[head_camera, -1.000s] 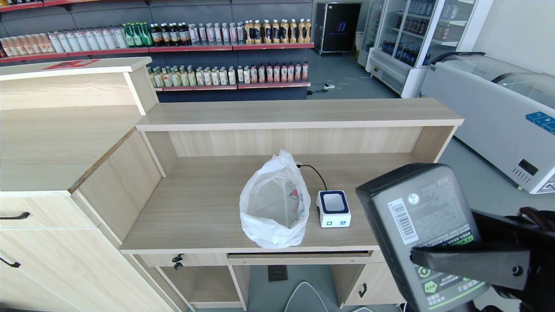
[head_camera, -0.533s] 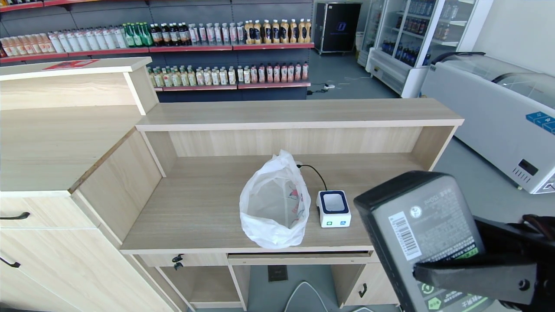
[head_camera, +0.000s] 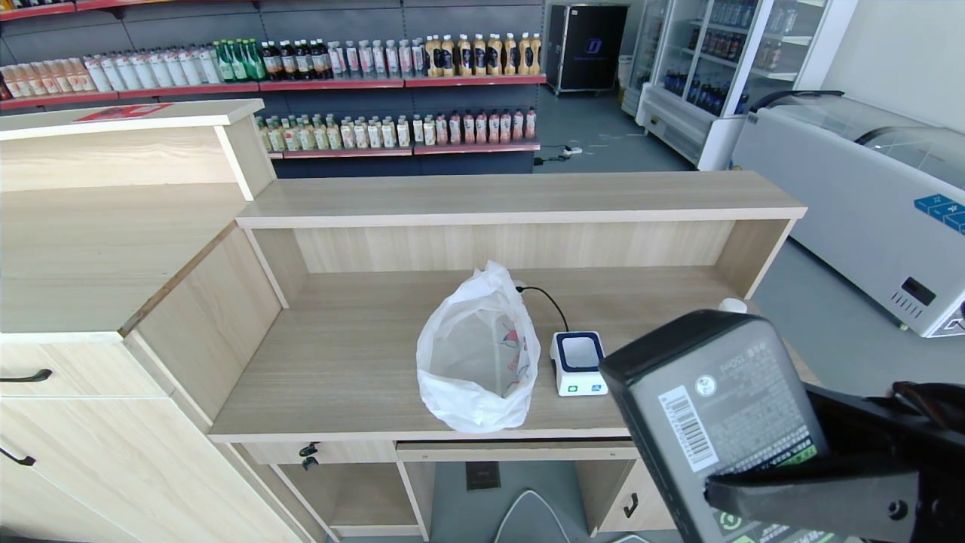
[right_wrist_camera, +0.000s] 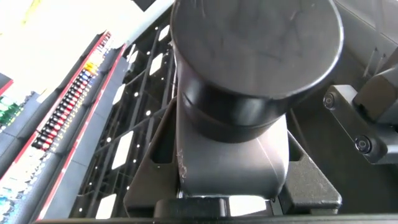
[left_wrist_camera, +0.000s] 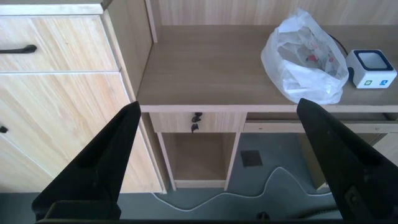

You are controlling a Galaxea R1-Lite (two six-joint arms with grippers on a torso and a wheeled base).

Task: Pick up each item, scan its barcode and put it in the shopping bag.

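My right gripper [head_camera: 761, 483] is shut on a dark grey container [head_camera: 716, 422] with a black cap [right_wrist_camera: 255, 50], held close to the head camera at the lower right. Its white barcode label [head_camera: 686, 428] faces up toward the head camera. The container hangs in front of the desk's right end, to the right of the white and blue scanner [head_camera: 579, 363]. The white plastic shopping bag [head_camera: 479, 354] stands open just left of the scanner. My left gripper [left_wrist_camera: 217, 124] is open and holds nothing, high in front of the desk, with the bag [left_wrist_camera: 305, 59] and scanner [left_wrist_camera: 372, 67] beyond it.
The wooden desk [head_camera: 339, 377] has a raised back counter [head_camera: 513, 196] and a taller cabinet [head_camera: 98, 249] on its left. A small white object [head_camera: 731, 305] sits at the desk's right end. A black cable [head_camera: 546, 302] runs back from the scanner. Drink shelves and freezers stand behind.
The right gripper and the container have moved down and a little left in the head view, uncovering the small white object on the desk's right end. Bag and scanner are unmoved.
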